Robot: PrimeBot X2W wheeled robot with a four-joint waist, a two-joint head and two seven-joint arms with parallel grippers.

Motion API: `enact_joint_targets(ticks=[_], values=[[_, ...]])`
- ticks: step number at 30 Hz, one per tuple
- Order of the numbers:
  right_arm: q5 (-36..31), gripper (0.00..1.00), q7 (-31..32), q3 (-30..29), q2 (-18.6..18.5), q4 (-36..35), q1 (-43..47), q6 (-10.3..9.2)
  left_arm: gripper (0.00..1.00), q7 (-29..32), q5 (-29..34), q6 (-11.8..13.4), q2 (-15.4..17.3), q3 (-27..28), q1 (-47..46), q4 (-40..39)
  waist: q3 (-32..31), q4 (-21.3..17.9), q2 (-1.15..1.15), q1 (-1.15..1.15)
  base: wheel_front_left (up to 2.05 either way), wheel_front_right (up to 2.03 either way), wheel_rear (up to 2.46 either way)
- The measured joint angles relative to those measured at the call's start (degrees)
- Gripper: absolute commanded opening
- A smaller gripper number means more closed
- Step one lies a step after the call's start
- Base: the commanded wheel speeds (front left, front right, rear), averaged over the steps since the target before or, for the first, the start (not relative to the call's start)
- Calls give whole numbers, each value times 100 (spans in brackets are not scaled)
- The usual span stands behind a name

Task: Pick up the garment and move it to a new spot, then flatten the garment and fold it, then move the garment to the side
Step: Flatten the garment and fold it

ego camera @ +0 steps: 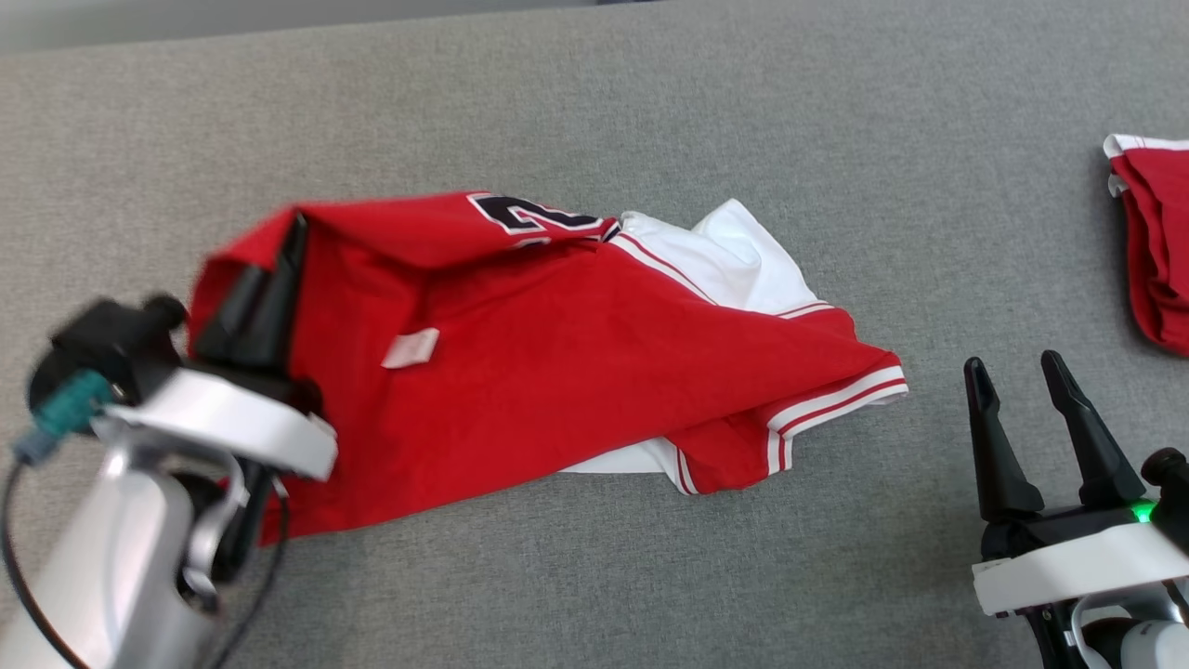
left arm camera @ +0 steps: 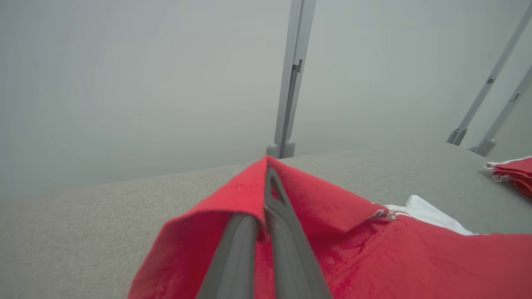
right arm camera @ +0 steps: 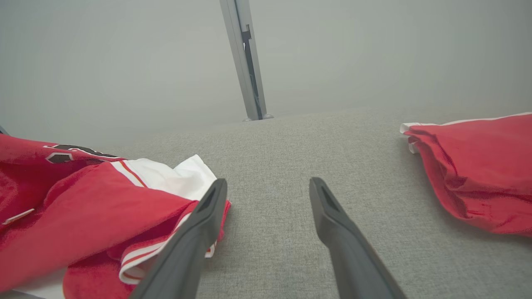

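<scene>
The garment (ego camera: 557, 353) is a red jersey with white panels, striped trim and a dark number, lying crumpled on the grey table (ego camera: 594, 111). My left gripper (ego camera: 295, 223) is shut on the garment's left edge and holds that edge raised into a peak. In the left wrist view the red cloth (left arm camera: 316, 203) is pinched between the closed fingers (left arm camera: 286, 236). My right gripper (ego camera: 1017, 367) stands open at the lower right, just right of the striped sleeve (ego camera: 836, 400), with nothing between its fingers. In the right wrist view its left finger (right arm camera: 195, 241) sits beside the sleeve (right arm camera: 137, 257).
A second red garment (ego camera: 1156, 242) with white trim lies folded at the table's right edge, also seen as a red pile (right arm camera: 478, 170). A grey post (left arm camera: 291, 79) stands behind the table's far edge. Bare grey cloth surface lies between the two garments.
</scene>
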Motion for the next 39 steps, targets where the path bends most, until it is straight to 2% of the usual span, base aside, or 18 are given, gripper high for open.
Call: enact_joint_targets(ticks=[8,16,17,18,24,29,33,39], values=[[38,100,-48,125,-2,54,-162,0,0,224,-62,-152,287,268,-1183,604,290,-172,0,0,0,0,0],[62,100,-140,198,12,166,-282,0,0,380,-371,-400,488,499,-1885,1902,531,-372,0,0,0,0,0],[63,100,-141,198,12,172,-306,0,24,325,-375,-399,491,538,-1954,2089,553,-383,0,0,0,0,0],[66,100,-143,197,14,178,-338,0,100,328,-410,-417,501,552,-2013,2267,572,-391,0,0,0,0,0],[67,100,-181,163,13,218,-376,0,100,138,-413,-527,534,536,-2149,2945,594,-353,0,0,0,0,0],[58,100,-191,154,16,255,-377,0,100,-202,-401,-513,539,557,-2003,3120,484,-269,0,0,0,0,0],[57,100,-193,96,21,282,-357,0,100,-756,-392,-259,459,694,-1475,2846,318,-164,0,0,0,0,0],[8,100,-166,-9,-22,196,-276,0,100,-1091,-337,126,196,858,-582,1863,75,-15,0,0,0,0,0]])
